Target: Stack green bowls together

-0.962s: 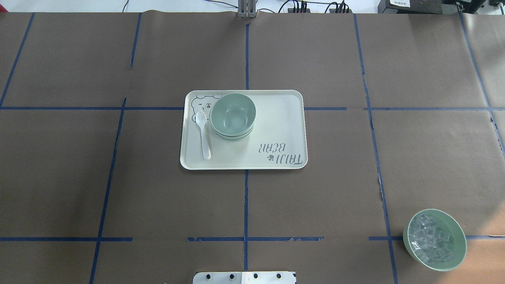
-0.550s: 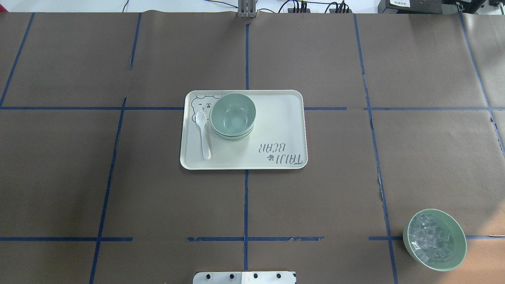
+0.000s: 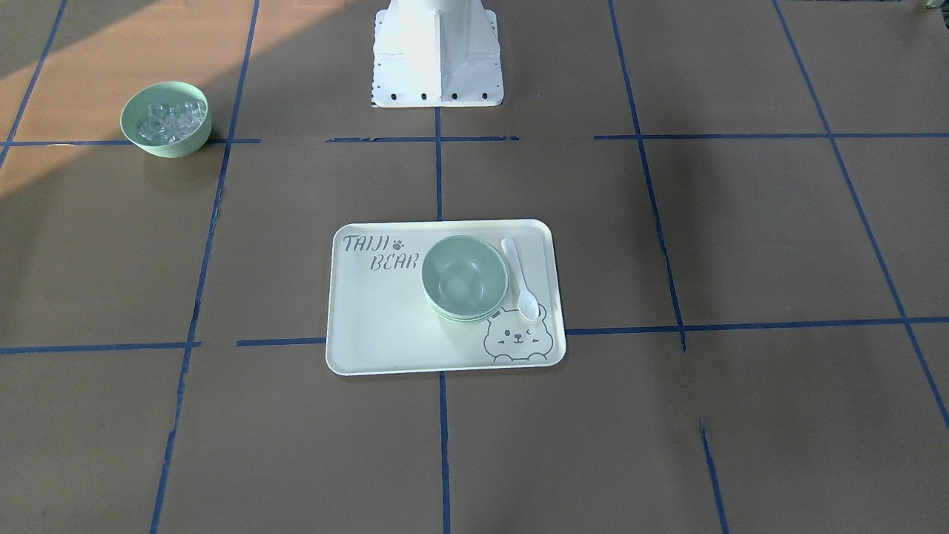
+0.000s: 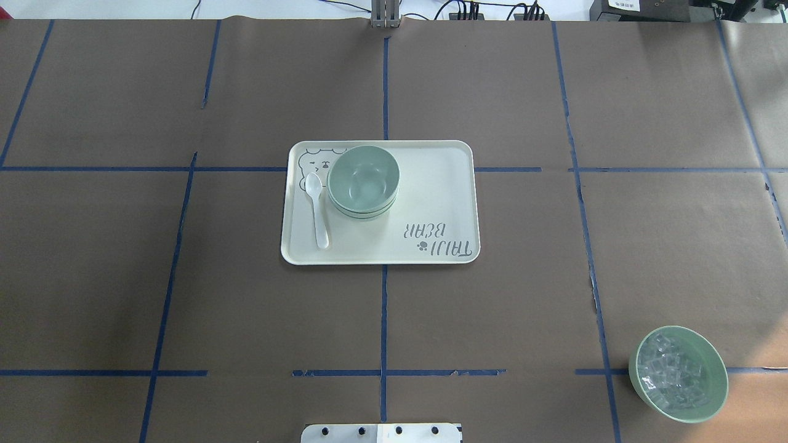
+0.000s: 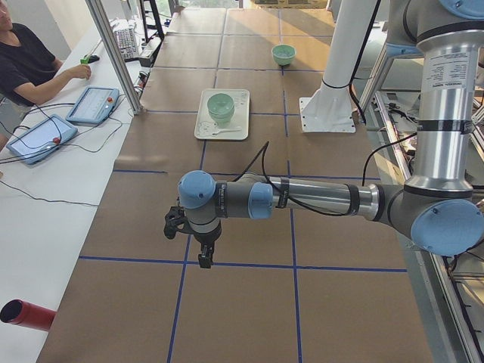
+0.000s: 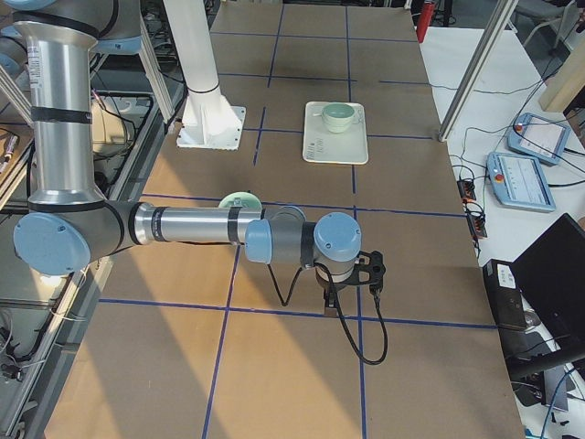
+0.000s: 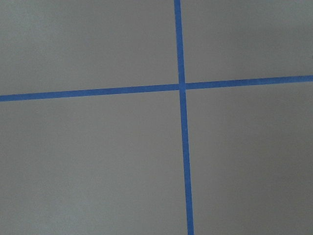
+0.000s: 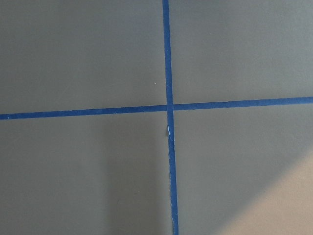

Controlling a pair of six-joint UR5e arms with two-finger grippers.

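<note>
The green bowls (image 4: 363, 181) sit nested in one stack on the cream bear tray (image 4: 431, 197) at the table's middle, also shown in the front view (image 3: 465, 277). My left gripper (image 5: 204, 257) hangs over bare table far from the tray, at the table's left end. My right gripper (image 6: 331, 297) hangs likewise at the right end. Both show only in the side views, so I cannot tell whether they are open or shut. Both wrist views show only brown paper with a blue tape cross.
A white spoon (image 4: 318, 209) lies on the tray beside the stack. A green bowl with clear ice-like cubes (image 4: 677, 374) stands near the robot on its right. The robot's base (image 3: 437, 52) is at the near edge. An operator (image 5: 30, 68) sits beside tablets.
</note>
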